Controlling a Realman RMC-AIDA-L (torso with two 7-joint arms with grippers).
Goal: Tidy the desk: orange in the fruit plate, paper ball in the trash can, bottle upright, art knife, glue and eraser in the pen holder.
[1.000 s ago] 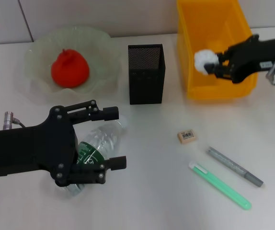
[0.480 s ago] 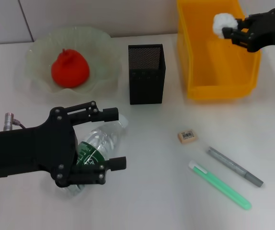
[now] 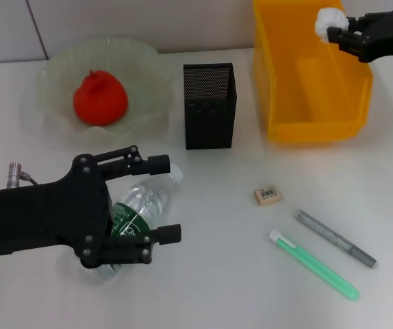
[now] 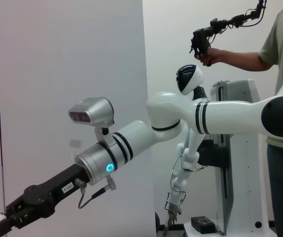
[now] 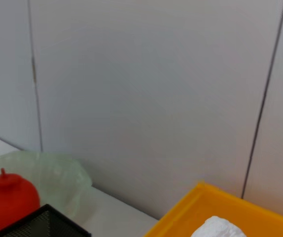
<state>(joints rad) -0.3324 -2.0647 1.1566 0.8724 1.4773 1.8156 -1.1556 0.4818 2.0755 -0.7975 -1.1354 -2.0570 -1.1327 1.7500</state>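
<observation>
The right gripper point(image 3: 339, 31) hangs over the far right corner of the bin point(image 3: 311, 130), pinching the paper ball point(image 3: 329, 19) tight. The left gripper point(image 3: 161, 199) has its fingers spread wide around the bottle point(image 3: 142, 208), which lies on its side. The orange point(image 3: 99, 99) sits in the plate point(image 3: 142, 62). The eraser point(image 3: 268, 195) lies near two pens point(image 3: 323, 252), right of the holder point(image 3: 209, 106).

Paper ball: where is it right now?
In the head view the paper ball is held in the right end effector, above the far right part of the yellow trash can, not yet dropped in.
</observation>
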